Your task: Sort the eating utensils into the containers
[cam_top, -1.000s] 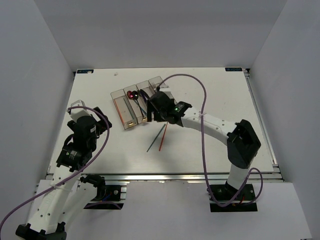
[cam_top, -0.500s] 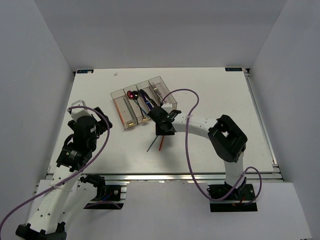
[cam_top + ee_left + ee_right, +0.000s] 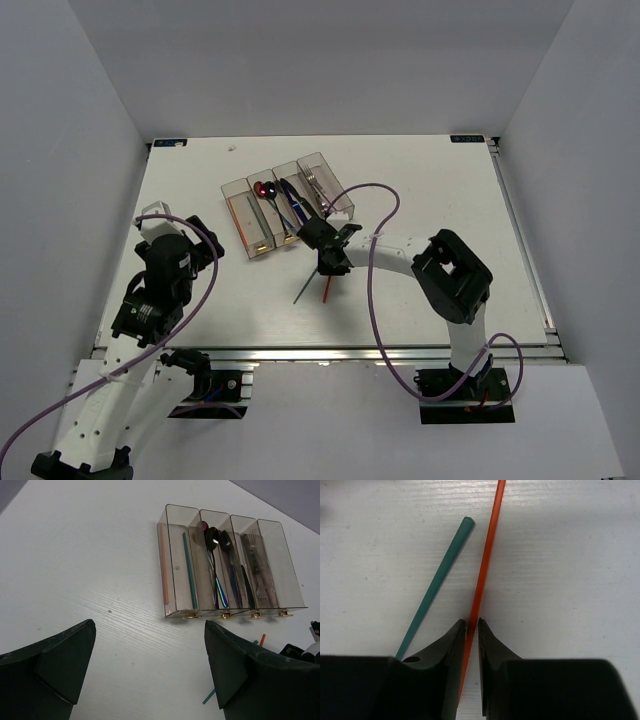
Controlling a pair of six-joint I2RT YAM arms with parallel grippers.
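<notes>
Four joined clear-grey containers [image 3: 238, 215] stand at the table's middle back. In the left wrist view the containers [image 3: 175, 580] hold an orange and a teal chopstick, spoons [image 3: 214, 535], knives [image 3: 235, 575] and forks [image 3: 260, 575]. In front of them an orange chopstick [image 3: 487, 555] and a teal chopstick [image 3: 440, 580] lie on the table. My right gripper [image 3: 472, 621] is down on the table, its jaws pinched on the orange chopstick [image 3: 327, 290]. The teal chopstick [image 3: 303, 290] lies just to its left, untouched. My left gripper [image 3: 149, 622] hovers open and empty at the left.
The right arm's purple cable [image 3: 375, 215] loops over the table behind the arm. The table's raised front rail [image 3: 320, 350] runs along the near edge.
My right gripper came from over the containers down to the chopsticks and narrowed its jaws from wide open onto the orange one. The left arm has not moved.
</notes>
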